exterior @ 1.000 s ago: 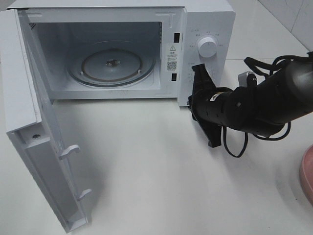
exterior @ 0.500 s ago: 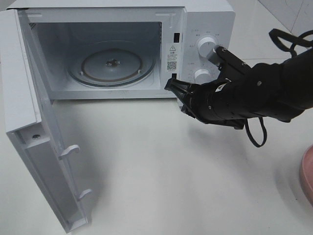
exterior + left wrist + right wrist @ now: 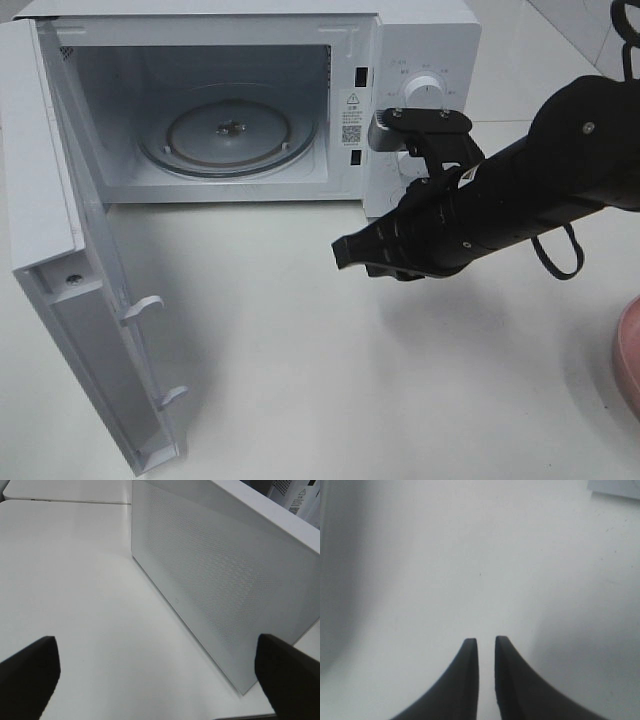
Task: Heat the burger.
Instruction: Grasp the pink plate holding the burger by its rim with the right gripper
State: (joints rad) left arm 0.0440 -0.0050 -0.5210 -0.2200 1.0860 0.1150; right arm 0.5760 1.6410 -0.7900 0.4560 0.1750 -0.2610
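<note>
The burger is out of view in every frame. The white microwave (image 3: 420,40) stands at the back with its door (image 3: 60,270) swung wide open to the left, and its glass turntable (image 3: 228,130) is bare. My right gripper (image 3: 345,250) hovers over the table just in front of the oven's lower right corner, pointing left. In the right wrist view the right gripper (image 3: 486,645) is all but shut, with only a thin slit between the fingers and nothing in it. My left gripper (image 3: 157,665) is wide open and empty, facing the outer side of the door (image 3: 225,595).
The rim of a pink plate (image 3: 630,350) shows at the right edge of the table. The control panel with its dial (image 3: 424,92) sits partly behind my right arm. White tabletop (image 3: 300,380) stretches in front of the oven.
My right arm has swung away from the control panel and out in front of the oven, and its gripper now points left. Its fingers have parted a sliver. The left gripper is unchanged.
</note>
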